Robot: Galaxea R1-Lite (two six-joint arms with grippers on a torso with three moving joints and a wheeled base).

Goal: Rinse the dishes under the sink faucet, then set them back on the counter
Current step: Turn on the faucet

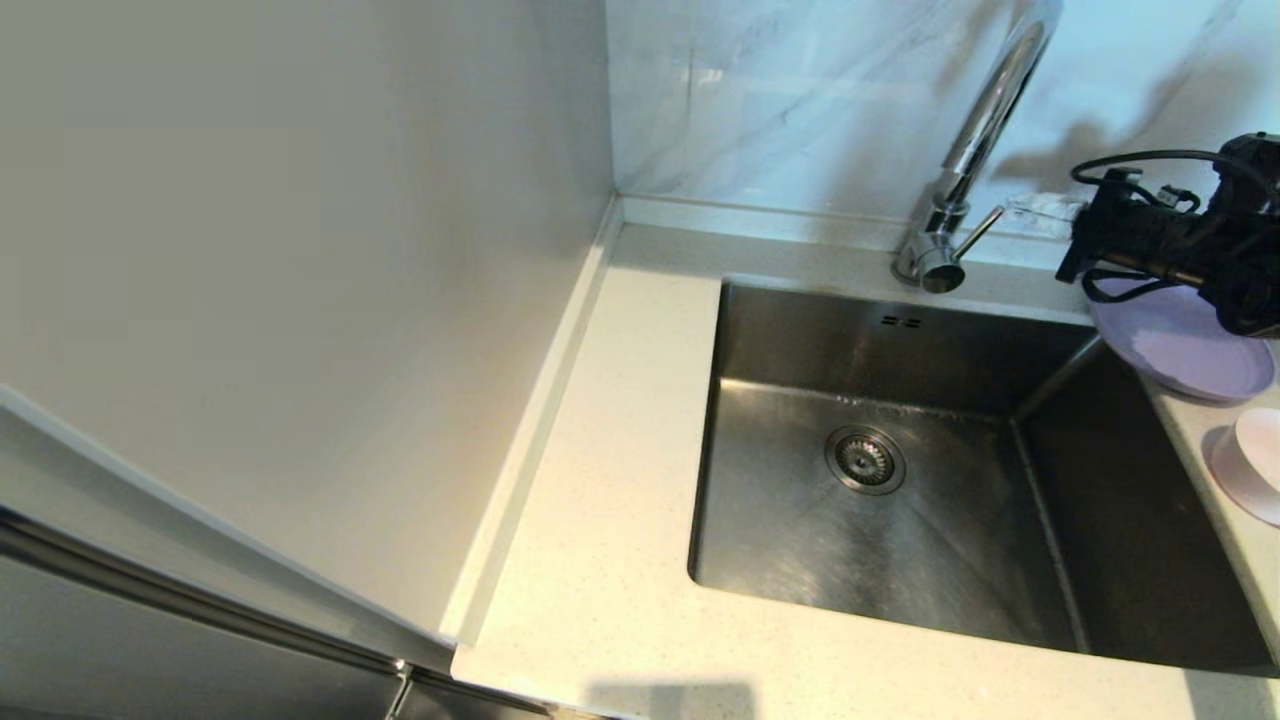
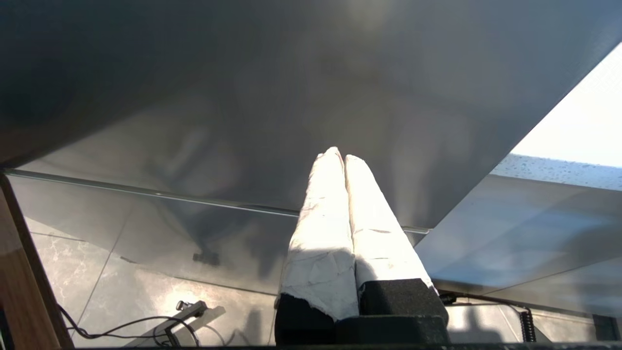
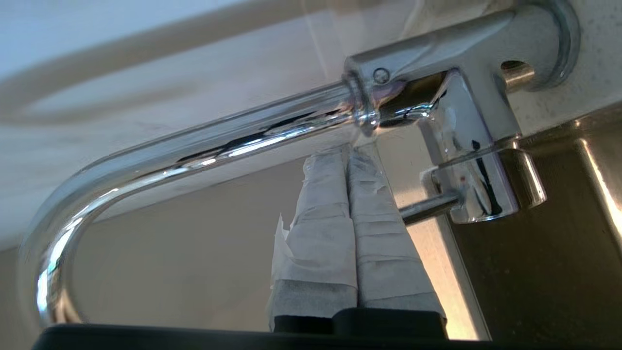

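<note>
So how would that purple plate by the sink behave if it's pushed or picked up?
The purple plate looks like thin, matte plastic, so probably light and stiff. Its edge overhangs the basin, so a nudge could tip it in. Being shallow and low-rimmed, it likely offers the fingers little to grip.

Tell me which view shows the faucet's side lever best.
The right wrist view: the thin lever shows close up, partly hidden, right beside the shut right end effector. The head view shows it small beside the faucet base. The left wrist view misses it.
</note>
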